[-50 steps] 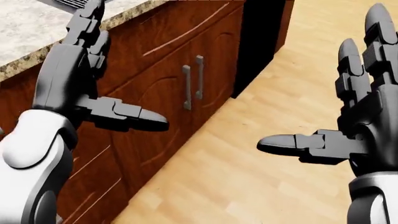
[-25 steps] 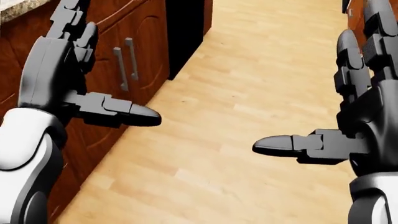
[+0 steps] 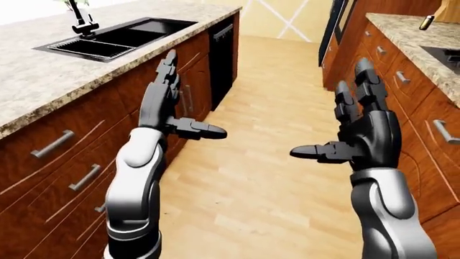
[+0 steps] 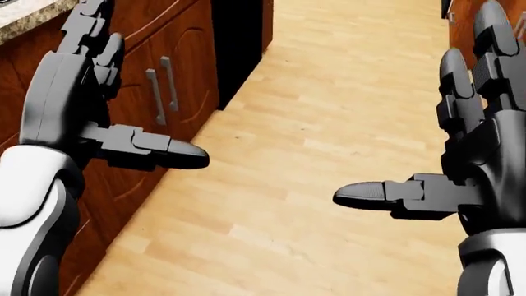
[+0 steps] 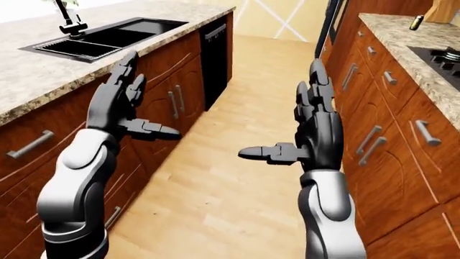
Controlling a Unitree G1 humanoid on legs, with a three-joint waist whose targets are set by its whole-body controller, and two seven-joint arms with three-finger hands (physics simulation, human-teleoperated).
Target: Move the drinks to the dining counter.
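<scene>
Both held empty, fingers spread apart: left robot hand [image 3: 164, 102], right robot hand [image 3: 366, 129]. No drinks in sight. Risk of clipping cabinets [image 3: 64, 156] lining narrow floor [image 3: 266, 162] while walking.

Empty robot hands (fingers spread), sink [image 5: 108, 36]

Both arms raised, forearms upright. Left hand [image 3: 164, 105] and right hand [image 3: 366, 132] both empty, fingers pointing up, thumbs pointing inward toward each other, palms facing, well apart.

stove [image 5: 440, 56]: cut by right edge | bottle [image 5: 416, 22]: too small
</scene>
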